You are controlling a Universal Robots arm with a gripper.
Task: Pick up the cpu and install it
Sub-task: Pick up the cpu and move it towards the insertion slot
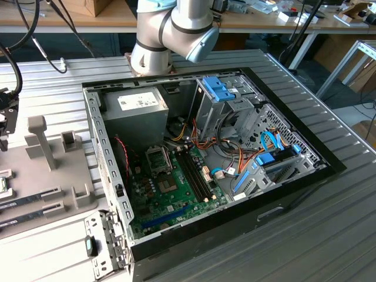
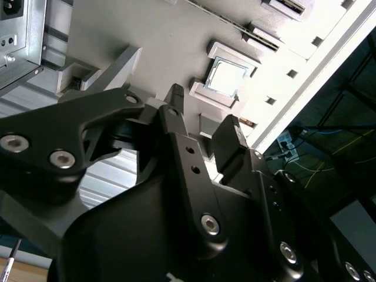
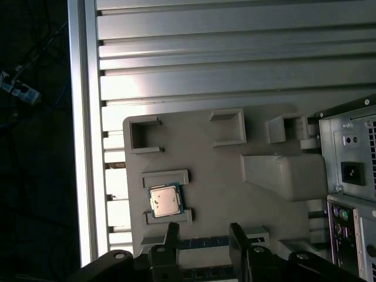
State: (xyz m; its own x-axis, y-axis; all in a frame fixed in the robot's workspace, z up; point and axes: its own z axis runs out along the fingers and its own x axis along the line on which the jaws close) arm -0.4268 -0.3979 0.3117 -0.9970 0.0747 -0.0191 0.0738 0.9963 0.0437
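Ribbed metal table is carrying a grey tray where the cpu is lying in its nest, while the gripper is hovering near that tray, jaws apart and empty, so pickup and installation are both remaining.

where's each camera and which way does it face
Exterior view: off the arm, looking down into the open black computer case; silver robot arm shows.
First wrist view: on the wrist, facing the grey moulded tray past the black hand.
Second wrist view: on the wrist, behind the hand, facing that tray.
Both wrist views share the silvery square cpu.
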